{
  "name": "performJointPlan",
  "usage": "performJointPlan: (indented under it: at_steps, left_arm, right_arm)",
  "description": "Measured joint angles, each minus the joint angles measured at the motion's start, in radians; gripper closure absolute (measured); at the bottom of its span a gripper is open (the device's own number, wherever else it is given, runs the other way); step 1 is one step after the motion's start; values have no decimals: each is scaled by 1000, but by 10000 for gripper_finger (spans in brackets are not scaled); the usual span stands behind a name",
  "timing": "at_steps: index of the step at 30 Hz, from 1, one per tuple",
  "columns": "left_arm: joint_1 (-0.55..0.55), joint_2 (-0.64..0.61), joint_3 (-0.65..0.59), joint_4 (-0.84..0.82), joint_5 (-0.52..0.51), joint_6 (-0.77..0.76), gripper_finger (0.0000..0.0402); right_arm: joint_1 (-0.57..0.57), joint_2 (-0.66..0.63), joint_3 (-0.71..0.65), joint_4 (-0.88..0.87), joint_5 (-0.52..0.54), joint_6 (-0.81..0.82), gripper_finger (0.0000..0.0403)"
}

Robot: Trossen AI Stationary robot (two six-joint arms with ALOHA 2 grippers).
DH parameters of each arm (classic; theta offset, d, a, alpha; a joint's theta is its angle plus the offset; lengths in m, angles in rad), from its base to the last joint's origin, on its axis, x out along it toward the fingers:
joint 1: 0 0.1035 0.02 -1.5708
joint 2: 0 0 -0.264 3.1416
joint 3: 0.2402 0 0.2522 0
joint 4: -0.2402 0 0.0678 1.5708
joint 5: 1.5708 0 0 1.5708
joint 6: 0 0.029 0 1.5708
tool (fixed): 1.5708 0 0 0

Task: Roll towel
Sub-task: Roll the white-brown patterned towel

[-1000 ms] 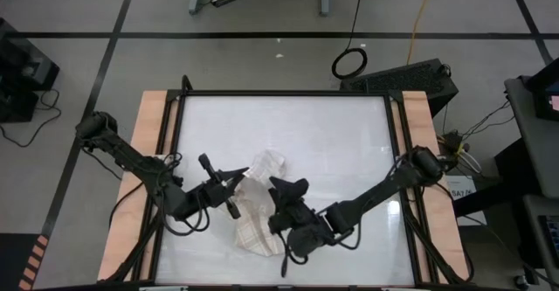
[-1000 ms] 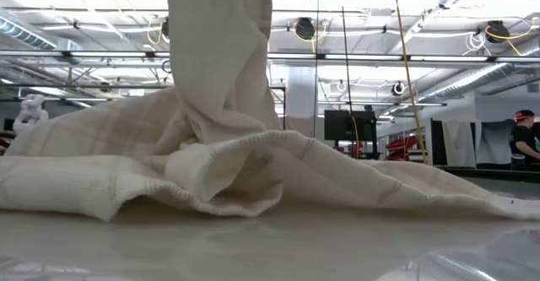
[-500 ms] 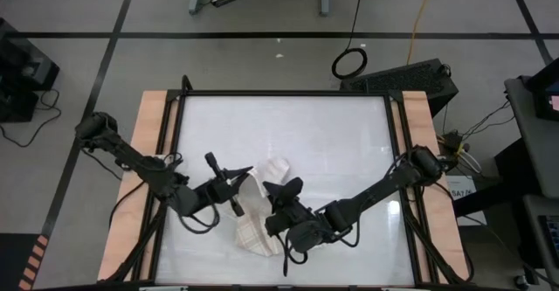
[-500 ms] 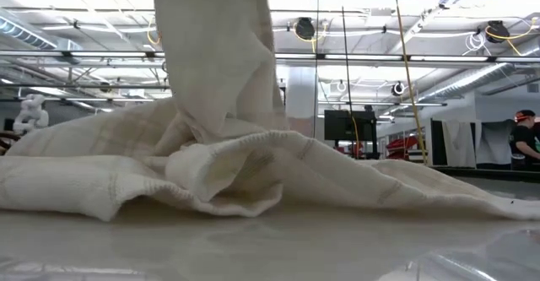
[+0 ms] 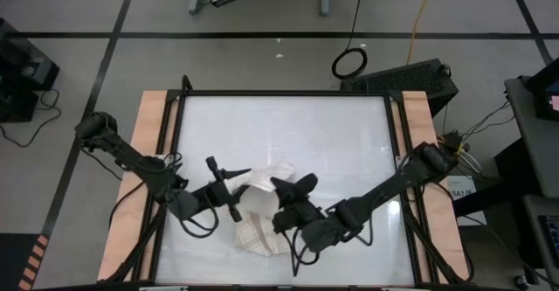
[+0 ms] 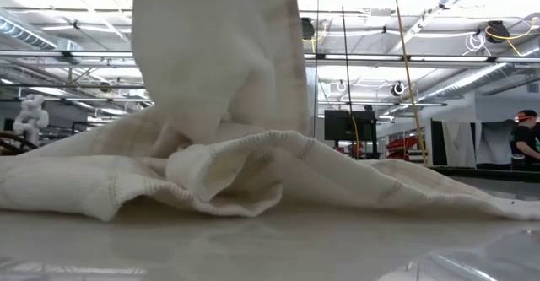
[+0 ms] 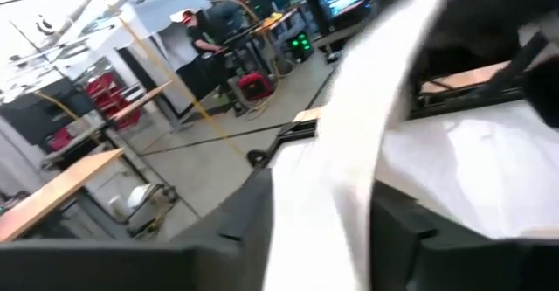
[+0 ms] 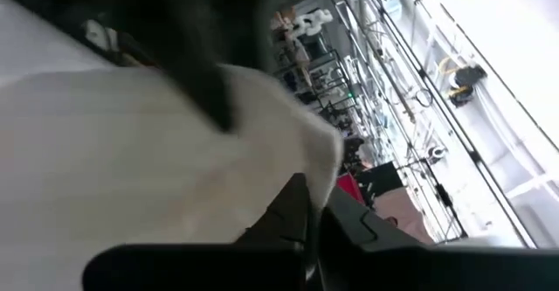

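Your towel (image 5: pixel 255 211) is a cream cloth with a faint tan plaid grid, lying crumpled near the front middle of the white surface (image 5: pixel 332 134). Part of it is lifted into a tall fold, which fills much of the low view (image 6: pixel 219 70) above the heaped folds on the surface.

Your right gripper (image 5: pixel 281 186) has its fingers together, clamped on the raised edge of the towel. Your left gripper (image 5: pixel 236 176) sits just beside it; in its wrist view a strip of towel (image 7: pixel 349 151) runs between its fingers, which stand somewhat apart.

Both arms crowd over the cloth, its middle showing between the grippers from above. A person (image 6: pixel 525 142) stands far off in the room behind.
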Motion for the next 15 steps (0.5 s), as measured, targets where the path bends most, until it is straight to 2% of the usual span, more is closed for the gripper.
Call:
performJointPlan:
  at_steps: [5, 10, 15]
  left_arm:
    - [-33, 0, 0, 6, 2, -19, 183]
    - [-50, 0, 0, 53, 2, -17, 167]
    - [-13, 0, 0, 256, 29, 114, 166]
  right_arm:
    - [-7, -120, 0, -20, -3, -24, 401]
    - [-30, -277, 0, -52, -35, -34, 402]
    - [-50, -396, 3, -141, -214, 99, 402]
